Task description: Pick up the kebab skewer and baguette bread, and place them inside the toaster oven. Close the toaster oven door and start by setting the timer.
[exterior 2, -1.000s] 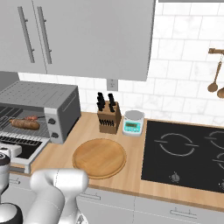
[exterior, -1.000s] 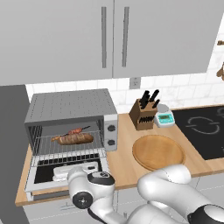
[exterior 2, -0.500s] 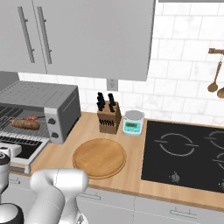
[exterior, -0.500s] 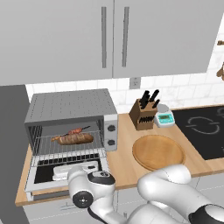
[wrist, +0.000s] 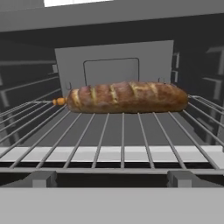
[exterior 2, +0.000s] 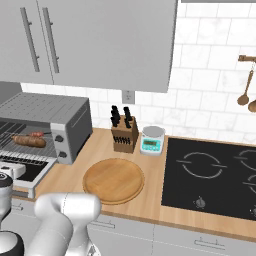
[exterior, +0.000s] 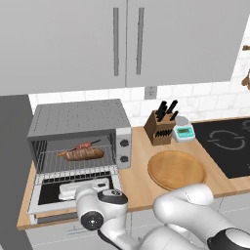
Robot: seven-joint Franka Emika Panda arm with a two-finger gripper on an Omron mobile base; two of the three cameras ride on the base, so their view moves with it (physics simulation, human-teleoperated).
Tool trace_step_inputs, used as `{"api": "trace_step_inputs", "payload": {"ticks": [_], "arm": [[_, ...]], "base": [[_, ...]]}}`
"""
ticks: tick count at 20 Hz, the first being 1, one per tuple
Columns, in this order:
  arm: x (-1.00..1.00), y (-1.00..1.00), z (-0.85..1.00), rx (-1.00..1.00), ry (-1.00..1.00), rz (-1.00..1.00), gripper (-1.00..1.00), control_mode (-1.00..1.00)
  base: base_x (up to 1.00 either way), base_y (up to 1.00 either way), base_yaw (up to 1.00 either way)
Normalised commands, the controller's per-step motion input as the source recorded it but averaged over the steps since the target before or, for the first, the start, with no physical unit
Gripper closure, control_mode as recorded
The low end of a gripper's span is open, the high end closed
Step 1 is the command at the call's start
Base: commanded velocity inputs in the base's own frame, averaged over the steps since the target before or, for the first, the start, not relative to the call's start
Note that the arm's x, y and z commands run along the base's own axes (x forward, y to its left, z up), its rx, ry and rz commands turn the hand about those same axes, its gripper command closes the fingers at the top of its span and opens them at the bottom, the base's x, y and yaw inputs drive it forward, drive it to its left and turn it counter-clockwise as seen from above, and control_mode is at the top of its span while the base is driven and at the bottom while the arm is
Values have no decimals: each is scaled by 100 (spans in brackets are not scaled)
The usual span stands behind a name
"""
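Baguette bread (wrist: 127,97) lying crosswise on the wire rack (wrist: 122,131) inside the toaster oven (exterior: 80,134), kebab skewer (exterior: 87,145) just behind it. Toaster oven door (exterior: 73,193) dropped open in front. End effector released, jaws wide, facing the rack.

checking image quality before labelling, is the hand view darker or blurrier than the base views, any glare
Hand view: dim grey interior of the toaster oven, soft edges, but the baguette bread is lit and readable. Left base view: even, bright light, soft shadow under the cutting board. Right base view: equally bright; no glare on the cooktop.
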Motion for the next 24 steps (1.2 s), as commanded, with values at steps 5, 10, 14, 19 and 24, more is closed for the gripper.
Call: {"api": "trace_step_inputs", "payload": {"ticks": [5,10,14,19,24], "arm": [[9,0,0,0,0,0,-100,-100],[11,0,0,0,0,0,-100,-100],[12,0,0,0,0,0,-100,-100],[13,0,0,0,0,0,-100,-100],[18,0,0,0,0,0,-100,-100]], "base": [[0,0,0],[0,0,0],[0,0,0],[0,0,0],[0,0,0]]}}
